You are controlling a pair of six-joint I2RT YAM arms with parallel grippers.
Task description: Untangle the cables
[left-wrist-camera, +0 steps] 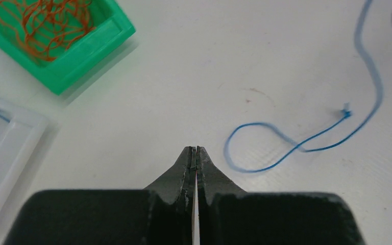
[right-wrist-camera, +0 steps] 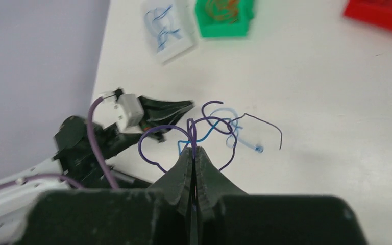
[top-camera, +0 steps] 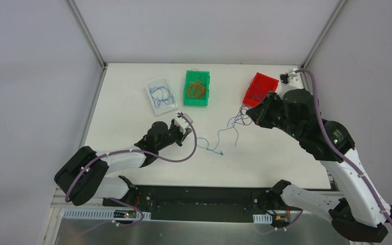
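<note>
The right jaws are pressed together, pinching a small tangle of purple and blue cables [right-wrist-camera: 204, 127]. The left jaws are pressed together with nothing seen between them. A loose blue strand [left-wrist-camera: 296, 145] lies just beyond them on the desk [top-camera: 127, 102]. Farther off stand a white tray [top-camera: 162, 95], a green bin [top-camera: 197, 88] and a red bin [top-camera: 260, 89].

Three containers stand in a row toward the far side of the bench [top-camera: 122, 117]: a tray [top-camera: 162, 95] on the left, a middle bin [top-camera: 197, 88] just right of it, and a right bin [top-camera: 260, 89] well apart near the far right corner. Each holds wires [top-camera: 196, 90]. In front of them the cables [top-camera: 238, 118] trail across the bench between the two arms. The left gripper [left-wrist-camera: 196, 150] sits near their left end, not touching. The right gripper [right-wrist-camera: 194, 149] is at their right end, near the right bin, with strands running out from between its fingertips.
</note>
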